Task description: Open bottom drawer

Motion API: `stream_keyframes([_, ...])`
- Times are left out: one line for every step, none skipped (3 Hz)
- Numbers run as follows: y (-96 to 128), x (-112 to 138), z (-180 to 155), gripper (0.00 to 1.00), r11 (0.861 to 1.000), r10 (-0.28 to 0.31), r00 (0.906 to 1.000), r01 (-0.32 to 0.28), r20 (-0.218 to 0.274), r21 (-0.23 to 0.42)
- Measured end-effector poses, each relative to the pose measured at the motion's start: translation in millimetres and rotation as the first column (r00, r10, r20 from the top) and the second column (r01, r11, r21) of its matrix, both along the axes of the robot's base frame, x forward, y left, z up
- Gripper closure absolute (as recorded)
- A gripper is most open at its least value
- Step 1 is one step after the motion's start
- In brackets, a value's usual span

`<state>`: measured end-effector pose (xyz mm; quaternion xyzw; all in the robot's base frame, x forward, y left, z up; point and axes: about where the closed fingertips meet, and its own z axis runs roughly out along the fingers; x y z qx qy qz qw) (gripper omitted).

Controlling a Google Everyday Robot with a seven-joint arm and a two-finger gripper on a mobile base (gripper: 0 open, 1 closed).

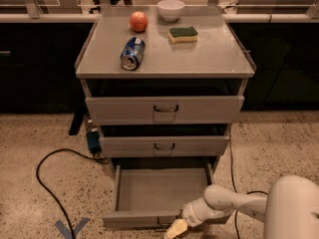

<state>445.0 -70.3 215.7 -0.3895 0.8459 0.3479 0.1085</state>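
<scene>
The bottom drawer [159, 190] of the grey metal cabinet stands pulled out, showing its plain grey tray. Its slim front panel [137, 219] is low in the view, with a small dark handle near its centre. My gripper [175, 228] is at the front panel, right by the handle, reaching in from the lower right on a white arm [234, 203]. The top drawer [164, 108] and the middle drawer [164, 146] are pushed in.
On the cabinet top lie a blue can [132, 53] on its side, an apple [139, 21], a white bowl [171, 9] and a green and yellow sponge [183, 34]. A black cable [47, 168] loops on the speckled floor at left. Blue tape [72, 228] marks the floor.
</scene>
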Motion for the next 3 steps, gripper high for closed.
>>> stream_keyframes([0, 0, 0, 0.00, 1.000, 0.000, 1.0000, 0.000, 0.000, 0.000])
stream_keyframes([0, 2, 1, 0.00, 1.000, 0.000, 1.0000, 0.000, 0.000, 0.000])
stream_keyframes([-2, 48, 14, 0.00, 0.999, 0.011, 0.9960, -0.007, 0.089, -0.043])
